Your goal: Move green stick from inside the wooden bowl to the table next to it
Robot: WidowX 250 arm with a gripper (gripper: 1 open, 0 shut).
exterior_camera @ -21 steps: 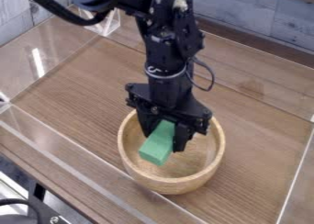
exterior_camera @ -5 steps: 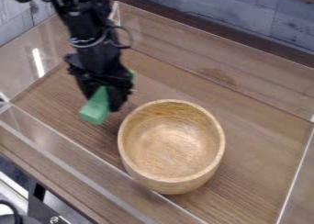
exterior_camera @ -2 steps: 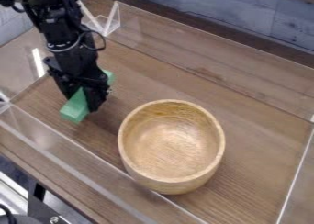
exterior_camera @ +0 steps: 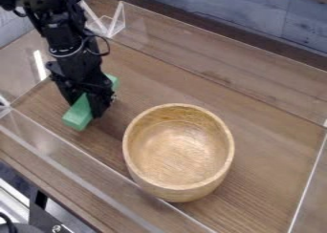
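The green stick (exterior_camera: 82, 110) is a bright green block held low over the table (exterior_camera: 217, 79), left of the wooden bowl (exterior_camera: 179, 151). My gripper (exterior_camera: 80, 96) points straight down and is shut on the stick, black fingers on either side of its middle. The stick's lower end is at or just above the tabletop; I cannot tell whether it touches. The light-tan bowl has nothing inside it and sits to the right of the gripper, apart from it.
Clear acrylic walls (exterior_camera: 52, 156) border the table along the front and left, close to the gripper. A grey wall runs behind the table at the top right.
Since the earliest frame the green stick has been lifted out of the bowl and carried left. Over the last second the gripper moved further left and lower; in the last half second it barely moved.
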